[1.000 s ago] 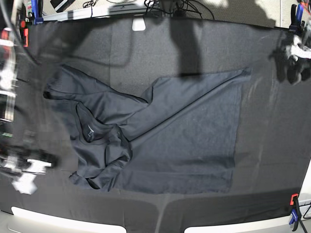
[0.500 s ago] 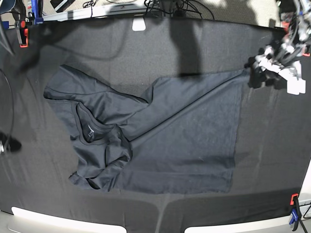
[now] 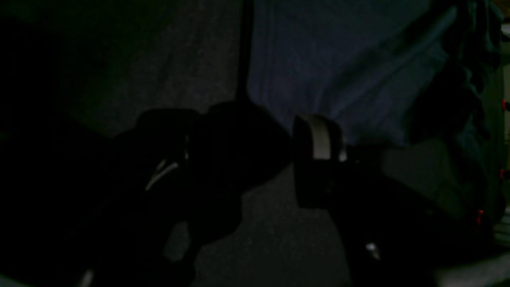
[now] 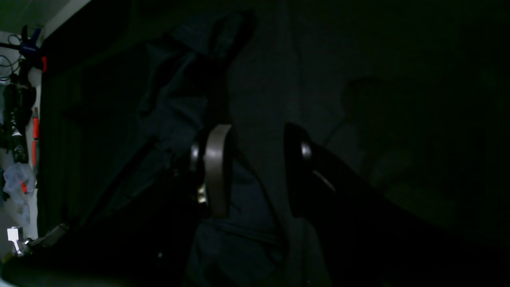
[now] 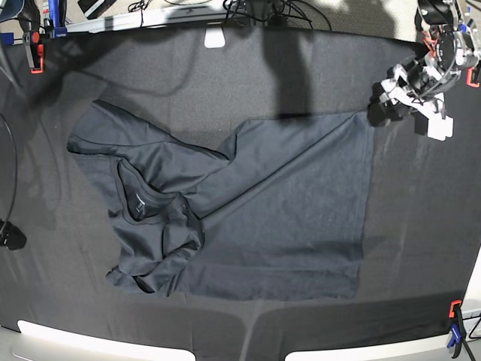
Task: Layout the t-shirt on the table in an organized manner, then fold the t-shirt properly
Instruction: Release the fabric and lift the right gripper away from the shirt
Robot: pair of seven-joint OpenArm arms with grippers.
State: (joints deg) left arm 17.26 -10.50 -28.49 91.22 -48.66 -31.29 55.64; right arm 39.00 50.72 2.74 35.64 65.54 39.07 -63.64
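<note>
Very dark frame. Right gripper (image 4: pixel 255 171) sits centre, its two fingers apart w/ a clear gap between them; one finger shows a pale pad (image 4: pixel 217 169), the other is black. Nothing sits in the gap. Below and to the left lies the t-shirt (image 4: pixel 179 103), rumpled, on the table (image 4: pixel 398 79) (black cloth, hard to separate from the fabric). Probably clamps (image 4: pixel 34 56) at the far left edge, red and blue.
</note>
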